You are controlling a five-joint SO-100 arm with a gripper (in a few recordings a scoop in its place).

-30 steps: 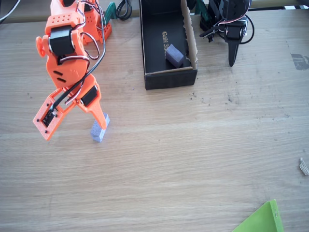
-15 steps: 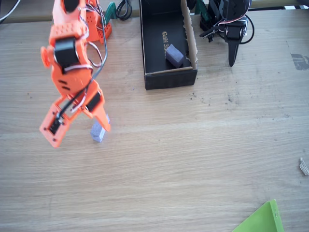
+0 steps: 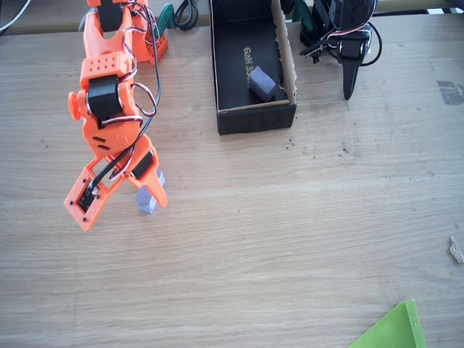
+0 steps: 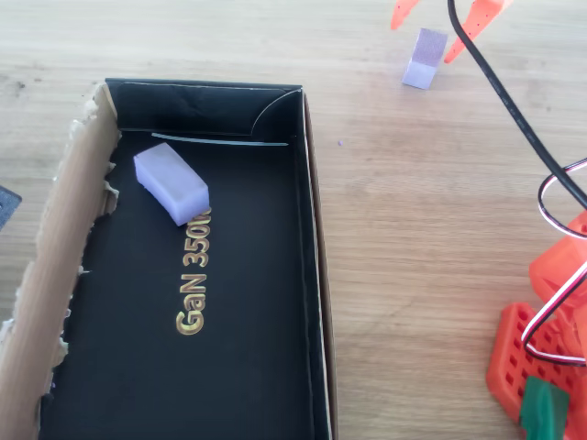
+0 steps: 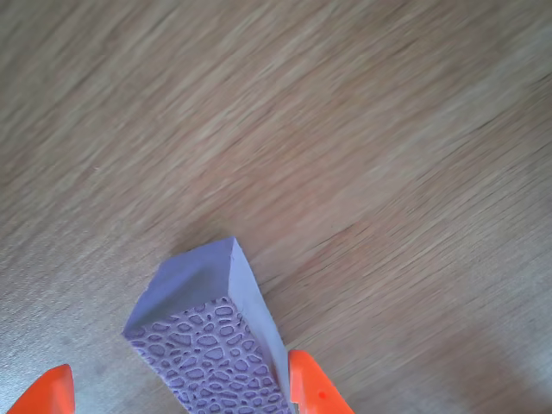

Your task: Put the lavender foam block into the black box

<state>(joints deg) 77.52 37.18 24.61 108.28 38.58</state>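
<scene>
The gripper (image 3: 119, 206) has its jaws spread wide, and the lavender foam block (image 3: 148, 197) lies flat between them, hard against the right-hand finger (image 5: 315, 392) in the wrist view, with a clear gap to the left-hand one. Its long axis looks horizontal, so closing should pinch its flat sides, I judge. It rests on the bare wooden table (image 3: 304, 239), well apart from the black box (image 3: 254, 116) at far right in the fixed view, where a darker purple block (image 4: 171, 182) already lies.
</scene>
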